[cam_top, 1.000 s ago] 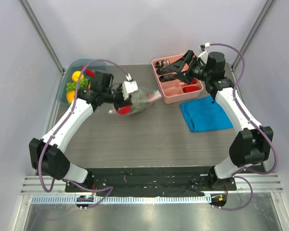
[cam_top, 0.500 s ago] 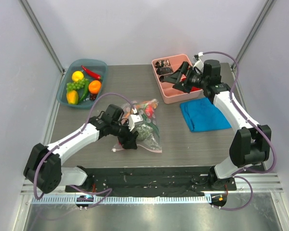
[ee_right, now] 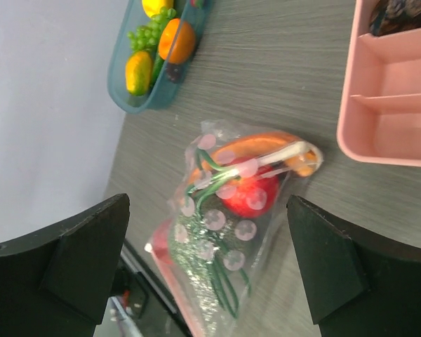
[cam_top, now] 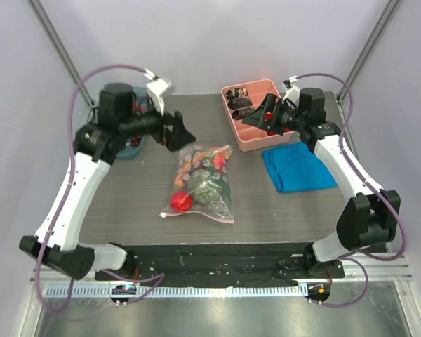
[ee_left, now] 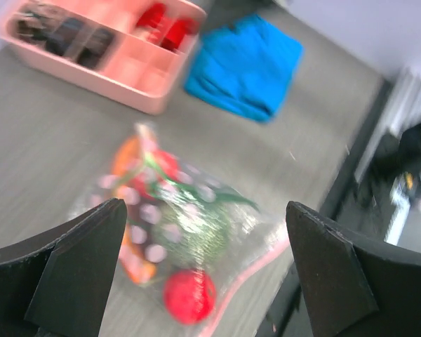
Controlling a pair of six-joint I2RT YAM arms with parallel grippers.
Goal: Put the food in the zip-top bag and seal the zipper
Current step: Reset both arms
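Observation:
The zip-top bag (cam_top: 203, 184) lies flat mid-table, free of both grippers. Food shows through it: a red ball (cam_top: 182, 202), green cabbage (cam_top: 208, 188), and orange and red pieces at its far end. The pink zipper (cam_top: 196, 213) runs along its near edge, with a small white tab (cam_top: 165, 215) at the left. My left gripper (cam_top: 184, 137) hangs open and empty above the bag's far-left side; its wrist view looks down on the bag (ee_left: 182, 232) between wide jaws (ee_left: 205, 207). My right gripper (cam_top: 255, 116) is open over the pink tray, facing the bag (ee_right: 231, 210).
A teal bowl (ee_right: 154, 53) at the back left holds an orange, grapes and a yellow fruit; my left arm mostly hides it from above. The pink divided tray (cam_top: 256, 144) sits at the back right. A blue folded cloth (cam_top: 298, 168) lies beside it.
My left gripper carried the bag from near the bowl down to the table, let go and opened, then rose back toward the far left. The right arm barely shifted.

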